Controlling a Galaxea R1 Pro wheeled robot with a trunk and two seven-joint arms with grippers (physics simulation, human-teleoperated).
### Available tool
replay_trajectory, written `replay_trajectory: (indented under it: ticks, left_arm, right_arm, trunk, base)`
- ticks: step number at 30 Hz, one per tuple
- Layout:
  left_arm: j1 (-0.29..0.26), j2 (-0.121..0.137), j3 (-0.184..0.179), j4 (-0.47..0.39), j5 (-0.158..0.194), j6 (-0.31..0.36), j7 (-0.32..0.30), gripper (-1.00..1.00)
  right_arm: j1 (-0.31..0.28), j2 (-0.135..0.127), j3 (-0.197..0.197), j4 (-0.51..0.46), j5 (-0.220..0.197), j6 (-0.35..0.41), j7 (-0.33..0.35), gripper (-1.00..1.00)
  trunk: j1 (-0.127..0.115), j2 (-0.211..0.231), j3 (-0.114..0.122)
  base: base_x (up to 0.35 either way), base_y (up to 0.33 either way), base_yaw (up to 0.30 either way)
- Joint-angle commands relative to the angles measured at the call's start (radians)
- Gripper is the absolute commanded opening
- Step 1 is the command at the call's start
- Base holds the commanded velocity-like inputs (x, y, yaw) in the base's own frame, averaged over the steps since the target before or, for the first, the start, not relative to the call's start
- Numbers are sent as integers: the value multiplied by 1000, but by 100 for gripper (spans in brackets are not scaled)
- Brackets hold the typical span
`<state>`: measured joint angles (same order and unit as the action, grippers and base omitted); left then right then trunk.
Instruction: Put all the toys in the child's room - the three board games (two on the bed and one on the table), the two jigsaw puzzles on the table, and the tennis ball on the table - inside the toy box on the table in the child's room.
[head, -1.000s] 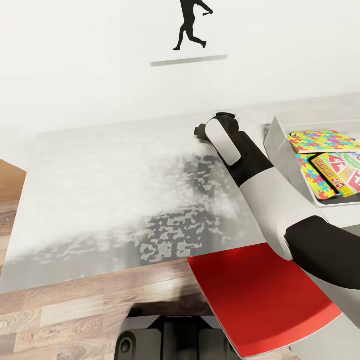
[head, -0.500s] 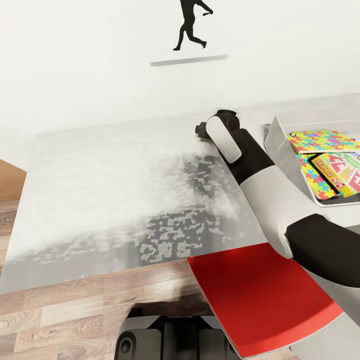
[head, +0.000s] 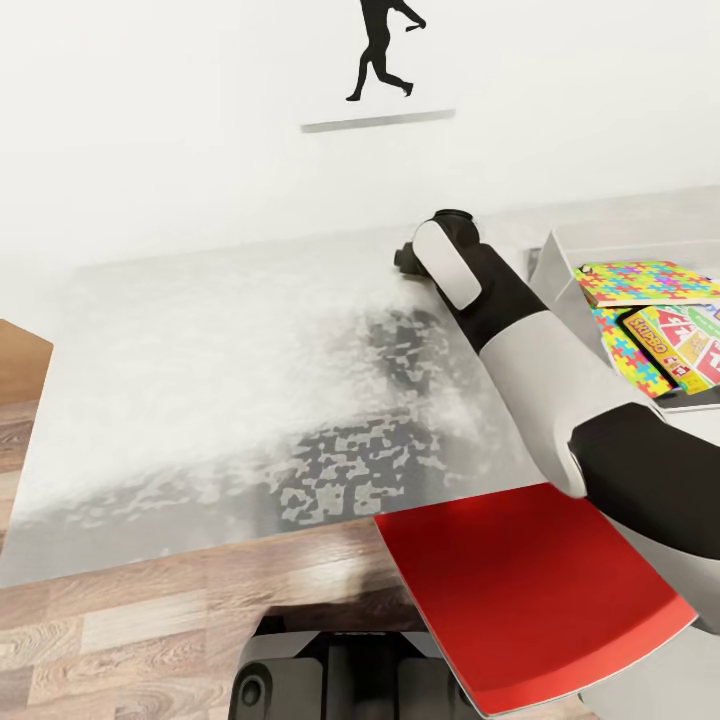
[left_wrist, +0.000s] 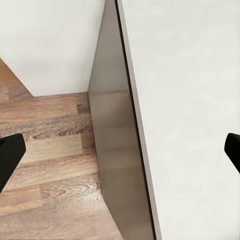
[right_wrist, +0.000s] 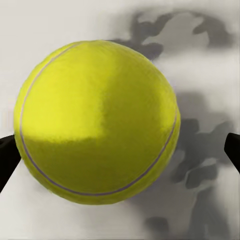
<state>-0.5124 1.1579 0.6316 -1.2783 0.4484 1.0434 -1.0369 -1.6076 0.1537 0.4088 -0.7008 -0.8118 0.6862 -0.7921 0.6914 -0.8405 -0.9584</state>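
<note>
The yellow-green tennis ball (right_wrist: 97, 122) looms close in the right wrist view, resting on the pale grey table (right_wrist: 200, 45). My right gripper (right_wrist: 120, 155) is open, with a dark fingertip on each side of the ball and a gap on one side. In the head view my right arm (head: 500, 310) reaches across the table (head: 220, 360) and its wrist covers the fingers. At the right, the light-grey toy box (head: 556, 290) holds two jigsaw puzzles (head: 640, 282) and the Skip-Bo board game (head: 680, 350). My left gripper (left_wrist: 120, 155) is open over wood floor.
A flat red slab (head: 520, 590) lies at the table's near right edge, under my right elbow. A wall shelf (head: 378, 120) with a black figurine hangs behind the table. A grey-white panel edge (left_wrist: 120, 150) stands beside wood floor (head: 150, 630).
My right arm has shifted slightly to the right and farther over the table. The toy box and its contents have not moved.
</note>
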Motion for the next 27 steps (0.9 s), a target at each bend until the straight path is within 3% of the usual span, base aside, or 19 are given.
replay_trajectory:
  ticks: [1,10,27]
  left_arm:
    - [-1,0,0,1,-3,4,-5,100]
    - [-1,0,-1,1,-4,4,-5,100]
    - [-1,0,-1,1,-6,4,-5,100]
  right_arm:
    - [-3,0,-1,9,-9,0,-8,100]
    - [-14,1,-23,55,-9,-5,-7,100]
    - [-29,6,-25,57,-10,-4,-5,100]
  trunk:
    - [0,-1,-1]
    - [0,-1,-1]
    - [0,-1,-1]
  base:
    - [0,0,0]
    - [0,0,0]
    - [0,0,0]
